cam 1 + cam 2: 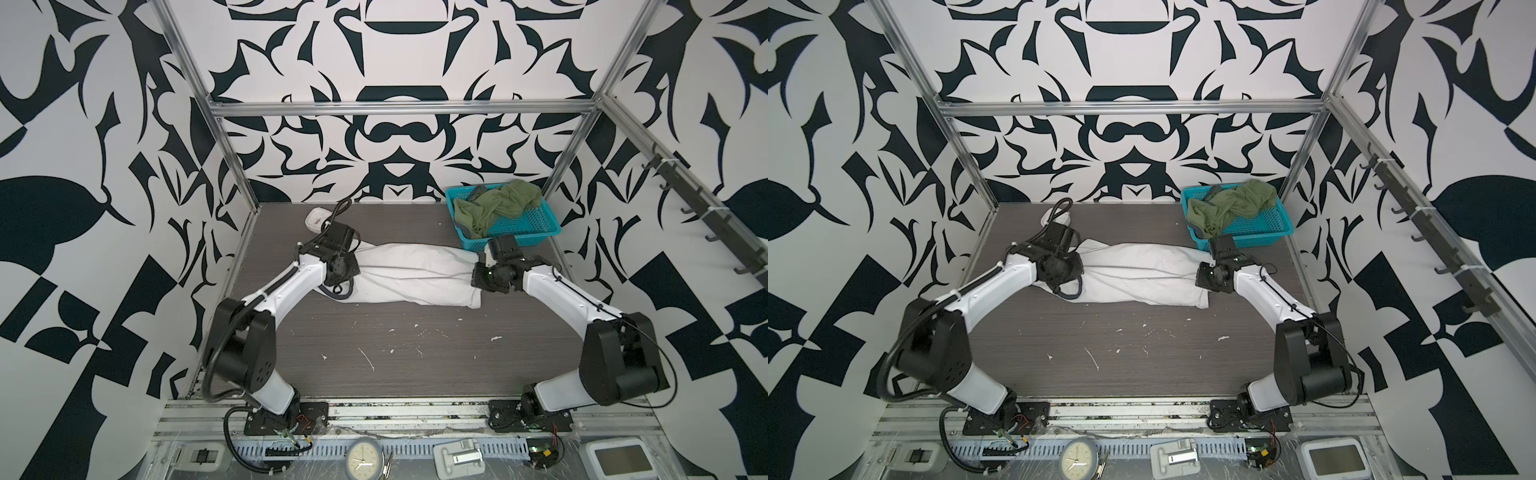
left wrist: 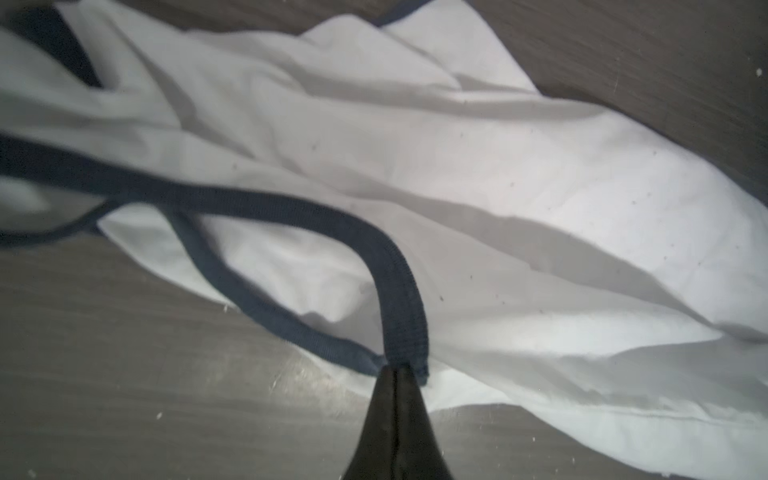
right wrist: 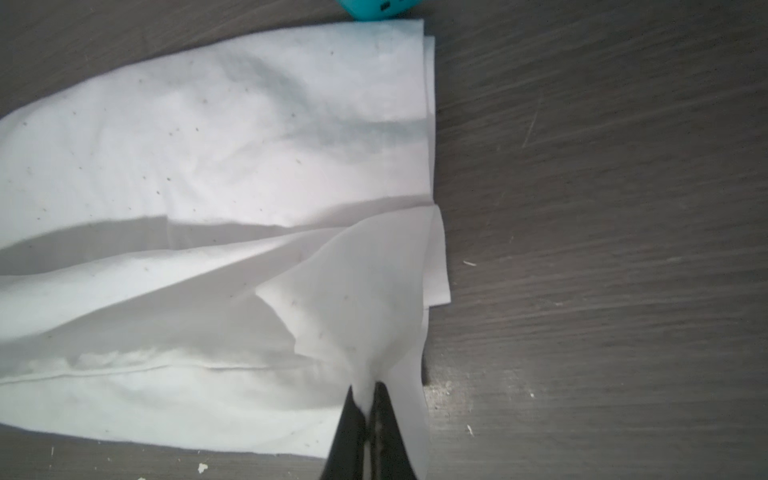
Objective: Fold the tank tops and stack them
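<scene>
The left tool [image 2: 397, 371] is clenched on the navy trim [image 2: 399, 299] of the white top [image 1: 415, 274], biting only the end of a strap loop. The right tool [image 3: 368, 401] is pinched shut on a loose flap by the hem [image 3: 428, 124] at the other end. Both holds look thin. A hard pull could slide the trim out, and the flap may be a single layer, so lifting it would likely peel the fold open rather than carry the cloth. If the arms pull unevenly, the top could skew. It lies as a long, creased band across the middle of the table [image 1: 415, 357], between the two arms. Its hem end is just beside a corner of the blue basket [image 1: 536, 226], which a raised hem might catch. The green top [image 1: 494, 208] sits crumpled in that basket at the back right, not yet folded. The table is dark wood grain, scratched and dotted with white flecks. Black-and-white patterned walls [image 1: 83, 208] and a metal frame [image 1: 399, 109] close it in.
</scene>
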